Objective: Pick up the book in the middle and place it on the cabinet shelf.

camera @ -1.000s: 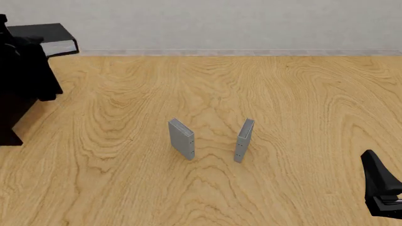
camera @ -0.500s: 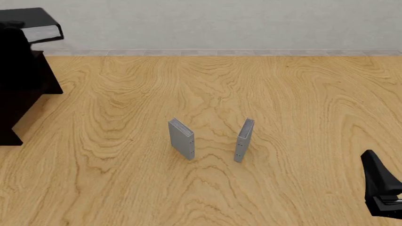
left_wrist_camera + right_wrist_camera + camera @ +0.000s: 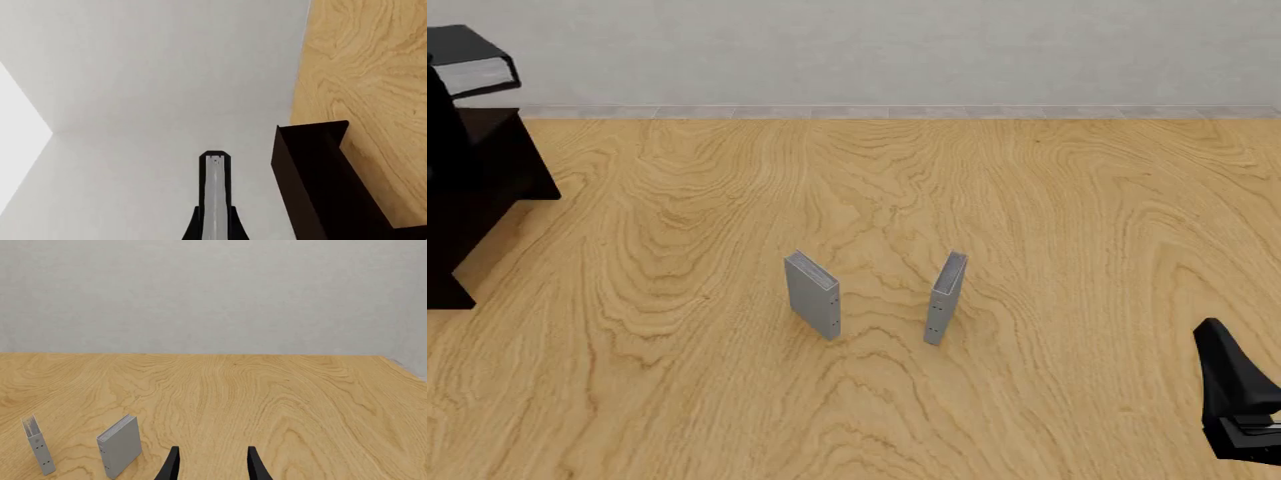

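Mostly cropped: book (image 3: 467, 60) at frame edge | left gripper (image 3: 214, 200) clamps it | right gripper (image 3: 212, 462) apart

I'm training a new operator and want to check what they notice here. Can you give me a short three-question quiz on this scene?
1. True or false: the grey books both stand upright on the table.
2. Multiple choice: the black book is A) standing between the grey ones, B) aloft at the far left, near the cabinet, C) lying flat on the table.
3. Fill in: the right pincer has its jaws ____.

Key: 1 true; 2 B; 3 open.
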Robot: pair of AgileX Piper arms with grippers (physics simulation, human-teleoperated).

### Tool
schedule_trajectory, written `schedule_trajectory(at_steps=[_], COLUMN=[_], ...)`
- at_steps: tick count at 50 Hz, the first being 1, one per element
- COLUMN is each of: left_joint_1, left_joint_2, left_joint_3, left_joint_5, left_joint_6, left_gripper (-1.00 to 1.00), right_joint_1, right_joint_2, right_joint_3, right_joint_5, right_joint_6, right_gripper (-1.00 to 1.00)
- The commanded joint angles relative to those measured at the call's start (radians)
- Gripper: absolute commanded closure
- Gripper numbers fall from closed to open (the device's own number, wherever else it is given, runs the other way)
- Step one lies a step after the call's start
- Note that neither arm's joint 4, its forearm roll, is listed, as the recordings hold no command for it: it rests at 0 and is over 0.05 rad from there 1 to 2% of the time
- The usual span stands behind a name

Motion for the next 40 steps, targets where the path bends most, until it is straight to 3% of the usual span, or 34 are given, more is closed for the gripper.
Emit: schedule_trajectory(at_steps=[1,19,40], left_joint_1=[0.048,0.078,0.063], left_joint_2=[-0.017,-0.034,0.053], left_joint_3=[-0.003,0.045,0.112], left_joint_5=[-0.016,-0.036,-0.171], left_joint_6=[0.007,-0.004,-0.051], left_gripper=[1.0,1.0,1.0], right_joint_1=[0.0,0.0,0.0], right_joint_2=[0.0,0.0,0.0], right_joint_3=[0.0,0.0,0.0], right_joint_5=[0.0,0.0,0.0], right_joint_6=[0.0,0.0,0.0], right_gripper=[-1.0,-1.0,-1.0])
